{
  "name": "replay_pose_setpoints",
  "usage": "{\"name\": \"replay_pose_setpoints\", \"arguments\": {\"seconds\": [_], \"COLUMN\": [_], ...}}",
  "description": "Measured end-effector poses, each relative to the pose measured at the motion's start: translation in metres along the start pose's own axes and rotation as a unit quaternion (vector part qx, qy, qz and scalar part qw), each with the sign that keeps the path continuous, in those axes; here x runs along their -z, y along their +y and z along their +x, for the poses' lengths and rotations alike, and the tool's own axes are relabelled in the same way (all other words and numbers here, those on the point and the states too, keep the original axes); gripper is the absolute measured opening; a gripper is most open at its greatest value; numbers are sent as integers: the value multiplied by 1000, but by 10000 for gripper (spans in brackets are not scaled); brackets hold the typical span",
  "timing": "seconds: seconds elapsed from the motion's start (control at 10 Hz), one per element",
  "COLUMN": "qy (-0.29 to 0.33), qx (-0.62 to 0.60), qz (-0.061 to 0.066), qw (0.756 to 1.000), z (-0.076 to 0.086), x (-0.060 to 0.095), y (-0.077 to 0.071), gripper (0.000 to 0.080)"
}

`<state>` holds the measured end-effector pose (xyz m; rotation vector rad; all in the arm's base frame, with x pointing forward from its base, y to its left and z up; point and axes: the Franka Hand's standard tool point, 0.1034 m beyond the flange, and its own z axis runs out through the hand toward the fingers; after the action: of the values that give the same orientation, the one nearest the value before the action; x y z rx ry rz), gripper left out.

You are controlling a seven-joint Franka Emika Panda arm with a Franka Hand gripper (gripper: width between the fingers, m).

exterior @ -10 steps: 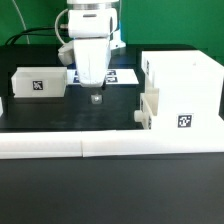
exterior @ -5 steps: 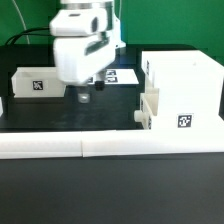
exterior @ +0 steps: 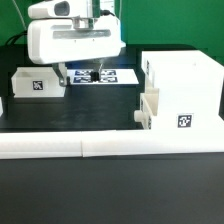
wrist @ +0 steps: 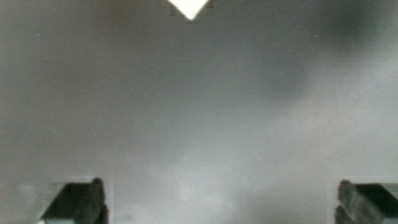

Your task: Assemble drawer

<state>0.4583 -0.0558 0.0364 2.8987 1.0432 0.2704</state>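
My gripper (exterior: pixel 78 70) hangs high over the table's back left, above the marker board (exterior: pixel 108 77), with its white hand filling the upper left of the exterior view. In the wrist view the gripper (wrist: pixel 224 205) is open: the two fingertips (wrist: pixel 75 203) stand far apart with only blurred grey between them. A white drawer box (exterior: pixel 182 82) with a tag stands at the exterior view's right. A smaller white drawer part (exterior: pixel 36 84) with a tag stands at the left, just beside and below the hand.
A low white rail (exterior: pixel 110 148) runs along the table's front edge. A small white knob (exterior: pixel 137 114) sits by the drawer box's lower left corner. Dark cables hang at the back.
The gripper has risen and moved to the exterior view's left, from low over the dark table in front of the marker board to high above it. The parts have not moved.
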Motion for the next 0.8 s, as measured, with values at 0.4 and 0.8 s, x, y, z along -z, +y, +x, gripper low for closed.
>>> {"name": "replay_pose_setpoints", "arguments": {"seconds": [0.4, 0.8], "qy": [-4, -58], "qx": [-158, -293], "qz": [0, 30], "qw": [987, 954], "z": [-9, -13], "x": [5, 18], "y": [2, -10], "gripper": [649, 649]}}
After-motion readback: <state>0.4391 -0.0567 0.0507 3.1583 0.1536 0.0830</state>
